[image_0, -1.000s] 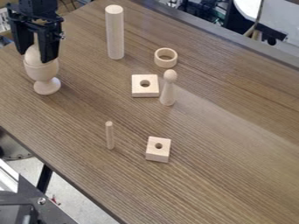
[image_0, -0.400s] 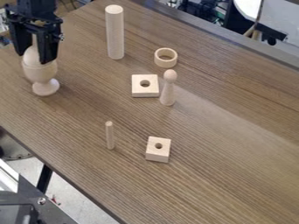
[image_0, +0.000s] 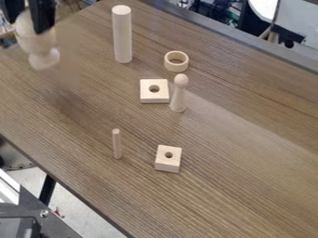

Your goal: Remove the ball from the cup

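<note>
"Over the wood table point(image_0: 236, 195), was the ball point(image_0: 26, 23) out of the footed cup point(image_0: 37, 42)?"

"No. The gripper point(image_0: 27, 21) held the ball at the top left, and the cup seemed to hang with it."

"Which way up?"

"Cup foot down, long way nearly upright. The ball's was hard to tell."

"So this was the lift?"

"I thought so, but the cup needed to slip off."

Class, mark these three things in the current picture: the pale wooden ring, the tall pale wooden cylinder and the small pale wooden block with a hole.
Pale wooden ring point(image_0: 176, 68): camera view, front outer wall.
Tall pale wooden cylinder point(image_0: 123, 37): camera view, mid-side.
Small pale wooden block point(image_0: 167, 165): camera view, front face.
</note>
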You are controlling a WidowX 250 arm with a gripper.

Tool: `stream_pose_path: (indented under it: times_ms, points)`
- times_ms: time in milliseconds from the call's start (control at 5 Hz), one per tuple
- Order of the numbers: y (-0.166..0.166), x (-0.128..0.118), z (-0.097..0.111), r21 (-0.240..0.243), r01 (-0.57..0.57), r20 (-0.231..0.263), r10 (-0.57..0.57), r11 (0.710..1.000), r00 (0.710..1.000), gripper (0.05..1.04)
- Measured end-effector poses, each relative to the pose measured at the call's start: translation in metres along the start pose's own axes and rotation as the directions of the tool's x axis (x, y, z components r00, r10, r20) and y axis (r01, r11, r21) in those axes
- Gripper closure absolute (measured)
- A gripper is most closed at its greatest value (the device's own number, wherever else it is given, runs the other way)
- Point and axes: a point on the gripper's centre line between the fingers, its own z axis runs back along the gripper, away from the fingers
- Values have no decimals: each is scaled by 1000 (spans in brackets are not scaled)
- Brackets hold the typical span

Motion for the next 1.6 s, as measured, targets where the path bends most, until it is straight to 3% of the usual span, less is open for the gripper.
stream_pose_path:
  times_ms: [200,400,600,800,1000,1400,1600]
  points:
    - [2,-1,3,12,-12,4,12,1000,1000,371]
    - [3,4,-16,-13,8,-29,-9,1000,1000,371]
    - [13,-1,-32,119,-124,-240,150,985,959,371]
    - [-2,13,-45,-74,71,-186,-83,995,979,371]
    - [8,8,-45,-70,37,-191,-50,997,980,371]
    - [4,13,-40,-85,64,-113,-73,994,991,371]
    - [-3,21,-39,-66,107,-95,-113,992,989,371]
